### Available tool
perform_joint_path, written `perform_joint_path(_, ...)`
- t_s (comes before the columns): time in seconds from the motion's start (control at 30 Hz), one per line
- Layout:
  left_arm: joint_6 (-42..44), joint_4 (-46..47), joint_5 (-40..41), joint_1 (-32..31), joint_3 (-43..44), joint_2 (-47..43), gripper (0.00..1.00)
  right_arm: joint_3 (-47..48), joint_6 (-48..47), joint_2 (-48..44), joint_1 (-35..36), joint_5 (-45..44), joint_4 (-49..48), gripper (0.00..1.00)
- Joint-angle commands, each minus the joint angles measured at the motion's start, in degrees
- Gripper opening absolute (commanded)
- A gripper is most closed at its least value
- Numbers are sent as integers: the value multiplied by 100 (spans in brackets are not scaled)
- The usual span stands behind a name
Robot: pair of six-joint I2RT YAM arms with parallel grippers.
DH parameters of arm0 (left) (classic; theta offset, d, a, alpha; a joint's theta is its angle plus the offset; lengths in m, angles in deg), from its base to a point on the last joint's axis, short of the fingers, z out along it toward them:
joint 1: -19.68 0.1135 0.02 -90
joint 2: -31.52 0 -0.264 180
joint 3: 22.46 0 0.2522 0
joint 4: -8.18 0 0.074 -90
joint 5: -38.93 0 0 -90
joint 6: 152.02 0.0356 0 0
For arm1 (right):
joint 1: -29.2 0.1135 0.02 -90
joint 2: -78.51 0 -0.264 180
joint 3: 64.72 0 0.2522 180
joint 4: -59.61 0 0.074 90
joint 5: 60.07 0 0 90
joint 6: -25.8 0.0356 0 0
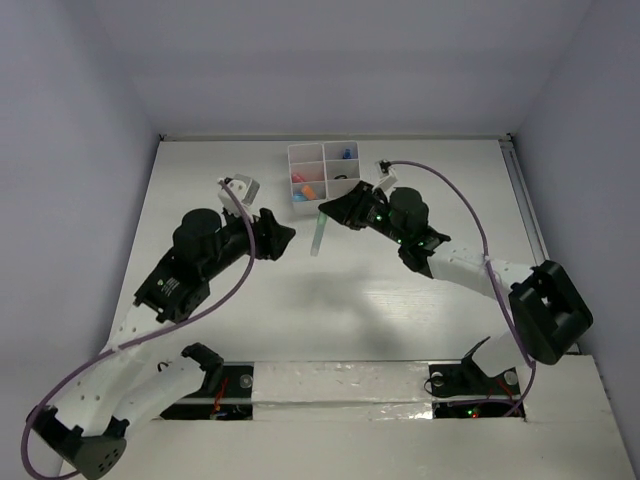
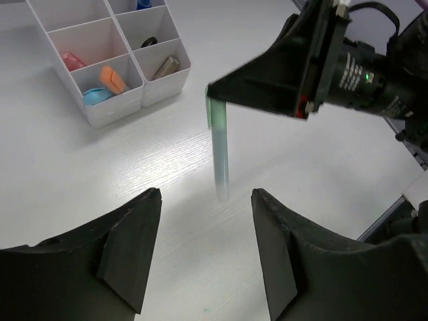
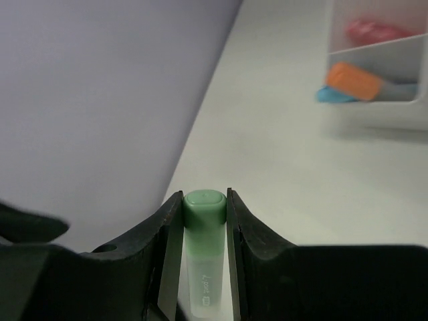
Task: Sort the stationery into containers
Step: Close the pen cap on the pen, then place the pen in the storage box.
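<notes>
Nearest to us, the left gripper (image 2: 206,251) hovers high over the white table (image 2: 100,174) with its jaws apart, and its two black fingers (image 2: 130,247) have only bare tabletop showing between them. Just beyond it hangs a pale-green marker (image 2: 219,150), close to upright with its green cap on top. The marker is clear of the left gripper and lined up with the gap between that gripper's fingers. Its blurred lower tip is well clear of the table. The right gripper (image 2: 214,93) reaches in from the right side and is clamped on the marker's capped end. In the right wrist view, the cap sits snug between the two fingers with no gap on either side. Farther back on the table stands the white box (image 2: 114,114), divided into two columns of three square compartments, apart from both grippers and from the marker. As the left wrist view shows it, the nearest compartment on the left holds an orange piece (image 2: 114,79) lying against a light-blue piece (image 2: 97,95). The compartment beside it on the right holds a tan piece (image 2: 166,67) leaning in its corner. Behind these, the middle compartment on the left holds a pink piece (image 2: 72,61), and the middle one on the right holds a small black thing (image 2: 150,41) that we cannot identify. In the farthest row, something blue (image 2: 144,4) shows in the right compartment, cut off by the edge of the view.
</notes>
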Motion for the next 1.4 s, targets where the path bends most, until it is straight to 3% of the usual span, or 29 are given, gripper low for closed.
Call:
perform_joint_path(0.0, -149, 211, 412, 15, -345, -488, 53, 427, -259, 83, -353, 150, 168, 0)
perform_joint_path(0.1, -140, 193, 571, 15, -600, -893, 63, 751, -654, 240, -486, -209, 318, 0)
perform_joint_path(0.13, -131, 228, 598, 15, -662, -982, 89, 875, -943, 302, -486, -428, 527, 0)
perform_joint_path(0.17, -114, 246, 624, 15, -732, -1070, 99, 998, -1120, 364, -538, -578, 607, 0)
perform_joint_path(0.37, -17, 431, 914, 15, -1339, -1387, 99, 1903, -2069, 1075, -539, -1492, 784, 0)
perform_joint_path(0.67, 115, 299, 1108, 15, -1260, -1387, 99, 3501, -3441, 2420, -539, -2381, 968, 0)
perform_joint_path(0.9, 123, 299, 1134, 67, -1269, -1598, 99, 4039, -3855, 3053, -539, -2311, 881, 0)
perform_joint_path(1.37, 123, 360, 994, 339, -1269, -1484, 99, 4075, -4048, 3537, -434, -1757, 134, 0)
